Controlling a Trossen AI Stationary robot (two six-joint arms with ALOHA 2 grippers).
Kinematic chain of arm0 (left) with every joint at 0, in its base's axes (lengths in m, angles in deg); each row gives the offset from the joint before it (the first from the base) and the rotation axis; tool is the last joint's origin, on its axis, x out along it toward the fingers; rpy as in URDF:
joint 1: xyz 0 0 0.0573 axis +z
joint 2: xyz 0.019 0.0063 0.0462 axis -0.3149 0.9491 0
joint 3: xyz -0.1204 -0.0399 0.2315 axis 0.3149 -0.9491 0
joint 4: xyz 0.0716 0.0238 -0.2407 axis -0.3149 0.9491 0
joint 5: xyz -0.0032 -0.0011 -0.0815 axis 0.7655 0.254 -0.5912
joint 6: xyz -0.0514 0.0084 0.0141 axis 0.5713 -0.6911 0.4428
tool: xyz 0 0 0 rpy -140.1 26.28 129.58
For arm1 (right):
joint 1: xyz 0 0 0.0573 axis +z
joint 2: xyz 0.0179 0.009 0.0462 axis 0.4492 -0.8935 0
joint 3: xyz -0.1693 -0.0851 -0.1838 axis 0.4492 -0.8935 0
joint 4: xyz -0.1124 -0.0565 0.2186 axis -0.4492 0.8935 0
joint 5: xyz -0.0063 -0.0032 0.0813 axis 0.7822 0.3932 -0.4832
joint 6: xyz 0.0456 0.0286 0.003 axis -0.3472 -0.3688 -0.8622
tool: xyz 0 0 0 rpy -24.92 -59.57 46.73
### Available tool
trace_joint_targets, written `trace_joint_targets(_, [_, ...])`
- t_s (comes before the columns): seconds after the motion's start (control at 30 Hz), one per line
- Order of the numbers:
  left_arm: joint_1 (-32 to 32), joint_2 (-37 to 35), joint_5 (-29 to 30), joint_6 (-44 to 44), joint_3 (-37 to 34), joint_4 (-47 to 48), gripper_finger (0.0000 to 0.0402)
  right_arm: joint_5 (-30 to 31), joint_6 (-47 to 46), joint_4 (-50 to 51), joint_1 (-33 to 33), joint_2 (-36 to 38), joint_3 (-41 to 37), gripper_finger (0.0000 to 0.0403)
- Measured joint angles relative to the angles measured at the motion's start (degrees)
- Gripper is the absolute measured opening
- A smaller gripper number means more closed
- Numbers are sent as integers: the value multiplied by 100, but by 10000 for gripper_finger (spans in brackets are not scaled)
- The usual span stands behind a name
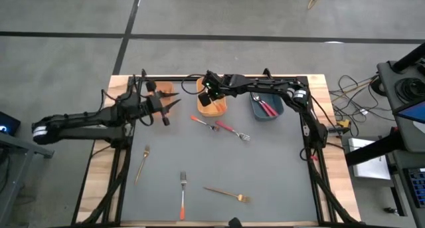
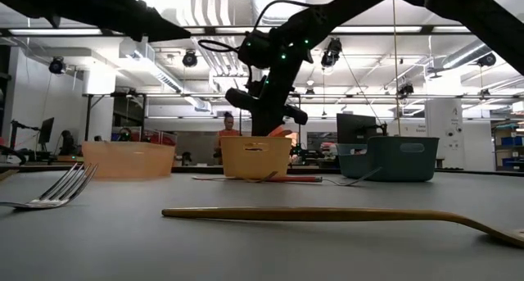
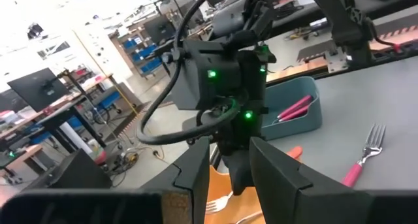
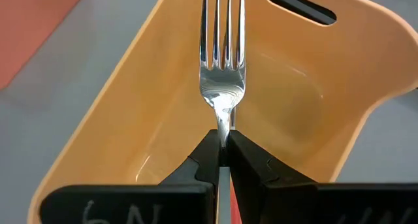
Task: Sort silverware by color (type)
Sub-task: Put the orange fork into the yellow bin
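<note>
Grey tabletop: right gripper (image 4: 223, 152) pinches a fork (image 4: 222, 54) (tines toward twelve o'clock) over the yellow bin (image 4: 326, 80); left gripper (image 3: 225, 168) part-open, empty.

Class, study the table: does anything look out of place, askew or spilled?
Nothing spilled or damaged. Loose forks lie scattered at odd angles on the grey mat, unsorted. The right gripper holds one fork over the orange bin.
</note>
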Motion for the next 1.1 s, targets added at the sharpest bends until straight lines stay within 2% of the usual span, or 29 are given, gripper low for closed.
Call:
trace_joint_targets(0.6, [77, -2, 48, 66, 29, -109, 91, -304, -108, -1, -39, -1, 14, 18])
trace_joint_targets(0.8, [76, -4, 48, 44, 346, -117, 91, -313, -56, 422, -39, -7, 348, 18])
trace_joint_targets(1.1, [83, 31, 50, -318, 284, -102, 91, -349, 182, 924, -39, -7, 726, 18])
